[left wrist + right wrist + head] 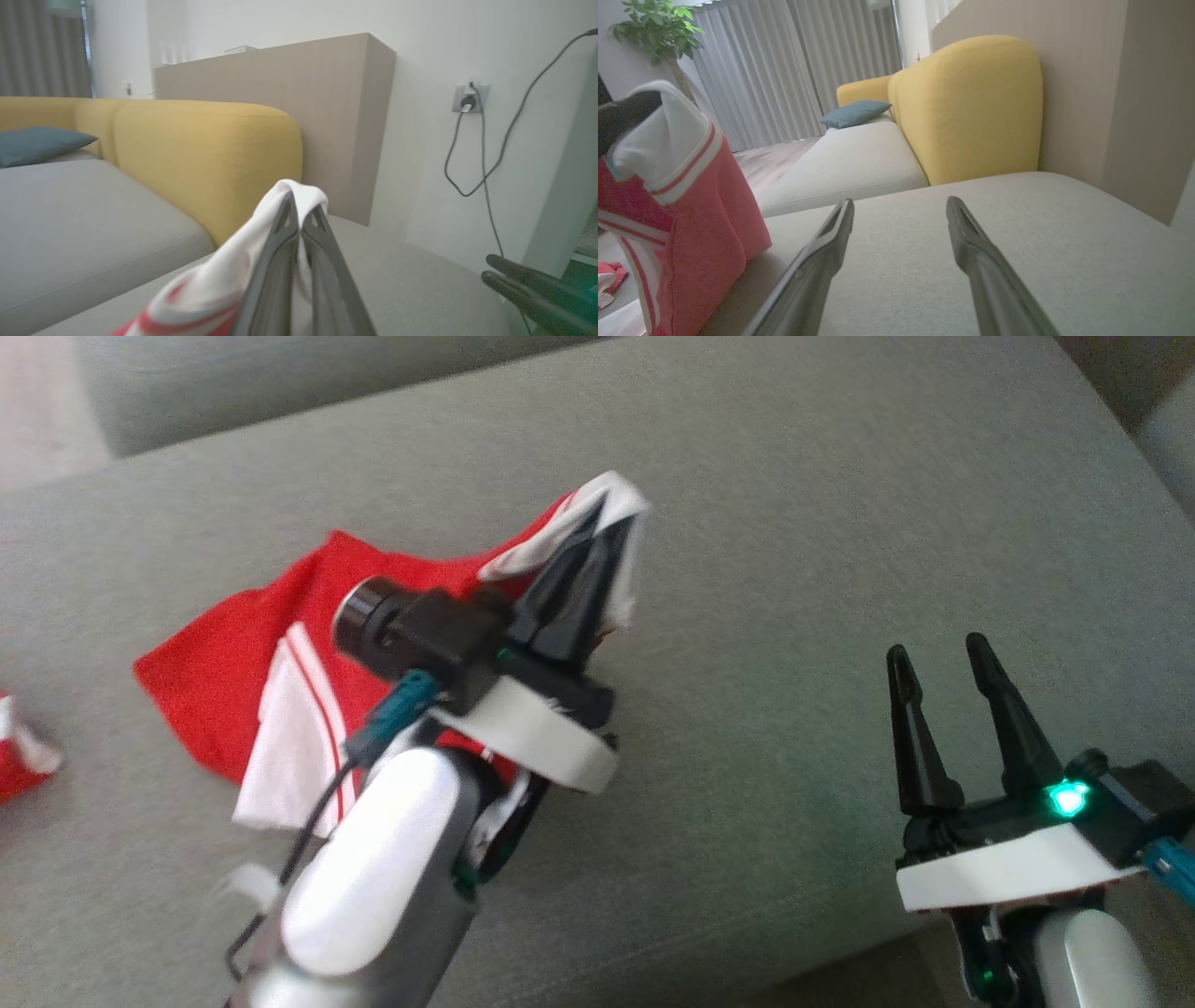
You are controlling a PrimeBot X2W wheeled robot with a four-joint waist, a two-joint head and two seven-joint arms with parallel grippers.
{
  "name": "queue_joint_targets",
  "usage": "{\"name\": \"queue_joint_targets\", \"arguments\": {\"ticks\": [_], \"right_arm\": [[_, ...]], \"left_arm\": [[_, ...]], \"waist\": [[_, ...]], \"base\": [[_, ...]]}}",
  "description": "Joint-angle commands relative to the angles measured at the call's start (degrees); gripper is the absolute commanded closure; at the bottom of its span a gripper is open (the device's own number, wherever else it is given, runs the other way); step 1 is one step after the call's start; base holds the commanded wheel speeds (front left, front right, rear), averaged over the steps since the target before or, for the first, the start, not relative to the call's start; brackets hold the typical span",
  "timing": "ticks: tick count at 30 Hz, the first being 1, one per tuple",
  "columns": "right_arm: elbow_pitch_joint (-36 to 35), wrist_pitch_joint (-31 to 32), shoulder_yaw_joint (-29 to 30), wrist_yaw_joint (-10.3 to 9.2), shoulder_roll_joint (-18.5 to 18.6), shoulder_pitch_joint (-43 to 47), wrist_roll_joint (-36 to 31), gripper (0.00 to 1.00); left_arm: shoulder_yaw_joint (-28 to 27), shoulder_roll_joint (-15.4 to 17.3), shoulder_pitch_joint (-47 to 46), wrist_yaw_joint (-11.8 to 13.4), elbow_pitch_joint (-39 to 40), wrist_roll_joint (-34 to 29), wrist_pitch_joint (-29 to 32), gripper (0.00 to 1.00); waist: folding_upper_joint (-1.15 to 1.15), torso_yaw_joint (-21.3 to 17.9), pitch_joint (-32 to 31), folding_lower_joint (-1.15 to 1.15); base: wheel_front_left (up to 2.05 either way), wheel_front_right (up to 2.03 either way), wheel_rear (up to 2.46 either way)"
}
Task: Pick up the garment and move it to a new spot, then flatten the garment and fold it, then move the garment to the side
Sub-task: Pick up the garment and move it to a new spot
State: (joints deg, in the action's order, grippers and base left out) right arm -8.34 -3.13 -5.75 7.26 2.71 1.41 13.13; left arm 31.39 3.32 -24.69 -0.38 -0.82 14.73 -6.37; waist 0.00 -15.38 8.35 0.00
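The left gripper (605,525) is pinching its two dark fingers tight on a white-trimmed corner of the red and white fabric garment (224,653). It is holding that corner up (the white hem is draping over the fingertips), while the rest is trailing down onto the grey upholstered sofa seat (840,504). To its right, the right gripper (936,649) is hovering with fingers spread wide, gripping nothing, well apart from the garment. Beyond, a yellow padded backrest (971,107) is standing against the wall.
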Motion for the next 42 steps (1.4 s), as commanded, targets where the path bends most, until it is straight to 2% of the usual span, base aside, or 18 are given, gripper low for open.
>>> {"name": "queue_joint_targets", "arguments": {"ticks": [1,8,14,16,17,23,27,29,36,42], "right_arm": [[-1.47,-0.83,-1.58,0.23,0.19,-2.80,0.44,0.00],[0.07,-2.91,-2.14,0.23,0.18,-4.24,2.20,0.00],[1.90,-4.85,-2.81,0.23,0.18,-5.87,3.56,0.00],[2.54,-5.44,-2.98,0.23,0.18,-6.37,3.87,0.00],[2.89,-5.74,-3.07,0.23,0.18,-6.62,3.96,0.00],[4.96,-6.50,-2.97,0.23,0.17,-7.54,3.34,0.00],[5.50,-5.76,-2.15,0.23,0.17,-7.06,1.83,0.00],[5.00,-4.89,-1.68,0.23,0.17,-6.65,0.82,0.00],[2.68,-2.36,-0.34,0.23,0.26,-5.47,-1.52,0.00],[1.39,-0.63,0.84,0.23,0.98,-4.65,-2.44,0.00]], "left_arm": [[-0.63,-0.19,-4.32,0.22,1.50,-0.39,-0.68,1.00],[6.44,-0.42,-10.33,1.22,-3.09,1.71,-1.57,1.00],[10.25,-0.43,-13.09,1.54,-12.08,3.66,-0.02,1.00],[11.08,-0.43,-13.75,1.30,-14.61,3.43,-0.01,0.29],[11.72,-0.32,-14.18,1.29,-15.74,2.65,-0.05,0.00],[14.06,0.59,-14.09,1.02,-18.23,0.06,-3.73,0.00],[12.92,2.08,-10.93,3.00,-15.85,-0.26,-7.41,0.00],[10.11,3.83,-8.33,4.97,-13.78,0.45,-8.28,0.00],[0.43,8.45,-2.59,9.52,-7.81,1.14,-8.60,0.00],[-8.37,11.19,3.69,11.88,-4.02,0.84,-8.62,0.00]], "waist": [[0.00,-3.71,3.35,0.00],[0.00,-6.96,7.33,0.00],[0.00,-7.85,10.50,0.00],[0.00,-7.75,11.31,0.00],[0.00,-7.65,11.56,0.00],[0.00,-5.63,10.59,0.00],[0.00,-1.71,7.29,0.00],[0.00,1.08,5.51,0.00],[0.00,7.72,3.46,0.00],[0.00,11.95,2.04,0.00]], "base": [[0.00,0.00,0.00],[0.00,0.00,0.00],[0.00,0.00,0.00],[0.00,0.00,0.00],[0.00,0.00,0.00],[0.00,0.00,0.00],[0.00,0.00,0.00],[0.00,0.00,0.00],[0.00,0.00,0.00],[0.00,0.00,0.00]]}}
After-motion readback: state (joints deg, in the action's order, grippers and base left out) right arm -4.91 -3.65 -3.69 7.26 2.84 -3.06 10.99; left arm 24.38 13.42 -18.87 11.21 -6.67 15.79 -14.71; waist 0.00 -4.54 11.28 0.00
